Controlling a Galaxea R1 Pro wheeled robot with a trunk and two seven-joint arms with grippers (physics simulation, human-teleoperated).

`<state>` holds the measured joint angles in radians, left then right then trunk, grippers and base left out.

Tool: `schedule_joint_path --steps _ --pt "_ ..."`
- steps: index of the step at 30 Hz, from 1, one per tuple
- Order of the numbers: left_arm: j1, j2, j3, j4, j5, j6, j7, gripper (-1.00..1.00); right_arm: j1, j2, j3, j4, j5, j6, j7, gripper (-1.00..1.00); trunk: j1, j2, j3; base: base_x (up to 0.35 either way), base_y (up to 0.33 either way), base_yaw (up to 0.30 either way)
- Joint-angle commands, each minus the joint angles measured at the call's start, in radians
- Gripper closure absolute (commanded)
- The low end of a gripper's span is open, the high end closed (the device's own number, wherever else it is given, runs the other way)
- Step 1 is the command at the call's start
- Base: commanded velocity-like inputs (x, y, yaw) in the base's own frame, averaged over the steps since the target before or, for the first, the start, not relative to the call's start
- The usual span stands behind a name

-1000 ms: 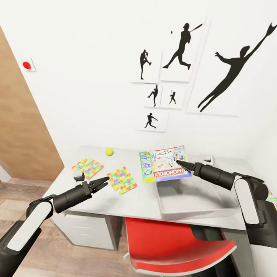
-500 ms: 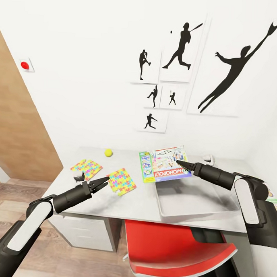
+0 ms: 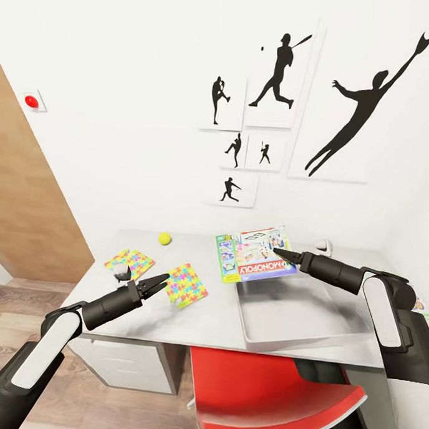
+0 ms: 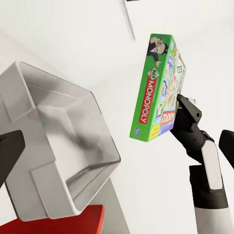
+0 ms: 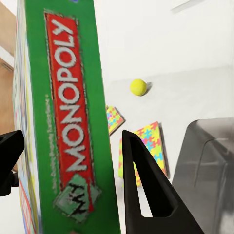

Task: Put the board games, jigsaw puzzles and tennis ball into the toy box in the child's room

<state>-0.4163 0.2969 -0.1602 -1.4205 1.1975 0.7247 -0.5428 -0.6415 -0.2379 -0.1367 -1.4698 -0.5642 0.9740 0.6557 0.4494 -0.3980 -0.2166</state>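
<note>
My right gripper [image 3: 278,251] is shut on the green-white-red Monopoly board game [image 3: 253,254], which hangs tilted over the far left corner of the light grey toy box [image 3: 249,332]. In the right wrist view the Monopoly box [image 5: 63,122] sits between the gripper's two dark fingers. My left gripper [image 3: 158,280] hovers open and empty over the pale table [image 3: 141,317], beside the nearer jigsaw puzzle [image 3: 187,286]. A second jigsaw puzzle [image 3: 129,261] lies further left. The tennis ball [image 3: 165,238] rests near the wall. The left wrist view shows the toy box [image 4: 48,122] and the held game [image 4: 156,92].
A red chair [image 3: 275,392] stands tucked under the table in front of the toy box. A small white object [image 3: 325,247] lies on the table by the wall. A wooden door [image 3: 28,200] stands at the left. Black silhouette pictures hang on the wall.
The whole picture has shifted slightly, so the camera has moved. Both arms keep the same pose, and the Monopoly game stays in my right gripper.
</note>
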Motion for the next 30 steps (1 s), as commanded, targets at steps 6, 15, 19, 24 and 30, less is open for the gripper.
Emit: schedule_joint_path --steps 6,15,19,24,30 --pt "-0.001 0.001 -0.001 0.0 0.007 0.005 0.001 -1.0 -0.001 0.0 -0.001 0.0 0.0 0.006 0.004 1.0 0.001 -0.002 -0.002 0.009 -0.006 0.0" --pt "-0.001 0.001 -0.001 0.0 0.007 0.005 0.0 -1.0 -0.001 0.0 -0.001 0.0 0.0 0.007 0.003 1.0 0.001 -0.002 -0.002 0.002 -0.001 0.0" --pt "-0.001 0.001 -0.001 0.0 0.007 0.005 0.0 -1.0 -0.001 0.0 -0.001 0.0 0.0 0.007 0.002 1.0 0.001 -0.002 -0.002 0.0 0.0 0.0" --pt "-0.001 0.001 -0.001 0.0 0.007 0.005 0.0 -1.0 -0.001 0.0 0.001 0.0 0.0 0.008 0.001 1.0 0.001 -0.002 0.0 0.0 0.0 0.0" --pt "-0.001 0.001 -0.001 0.0 0.007 0.006 0.0 -1.0 0.0 0.0 0.001 0.0 0.001 0.008 0.001 1.0 0.001 -0.002 0.002 0.0 0.0 0.0"
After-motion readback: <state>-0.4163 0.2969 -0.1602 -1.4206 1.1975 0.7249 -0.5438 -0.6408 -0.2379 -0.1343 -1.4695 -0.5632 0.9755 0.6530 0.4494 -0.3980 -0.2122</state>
